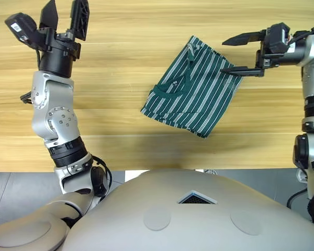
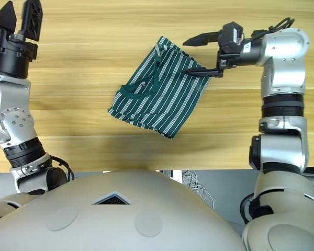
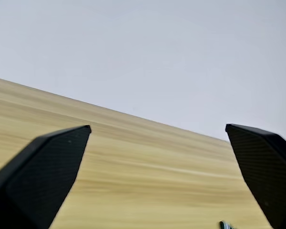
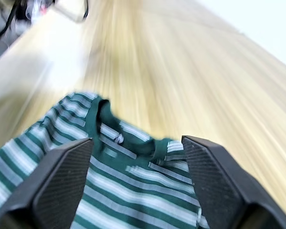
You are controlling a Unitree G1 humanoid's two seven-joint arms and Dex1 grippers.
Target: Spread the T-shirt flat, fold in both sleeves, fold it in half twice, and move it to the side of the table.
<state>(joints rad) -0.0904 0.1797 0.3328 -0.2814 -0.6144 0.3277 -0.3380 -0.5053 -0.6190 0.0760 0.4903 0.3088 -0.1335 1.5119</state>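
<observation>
A folded green-and-white striped T-shirt (image 1: 191, 89) lies on the light wooden desk (image 1: 120, 63). The right gripper (image 1: 225, 55) hovers partly open at its edge. The left gripper (image 1: 65, 11) is wide open, well apart.

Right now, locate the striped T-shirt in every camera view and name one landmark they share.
Left eye view: T-shirt, folded, right of centre on the table, beside the right gripper.
Right eye view: near centre, same pose.
Left wrist view: perhaps a striped sliver at the frame's edge; too small to tell.
Right wrist view: close up, beyond that gripper's open fingers.
Shared landmark: the light wooden table.
</observation>
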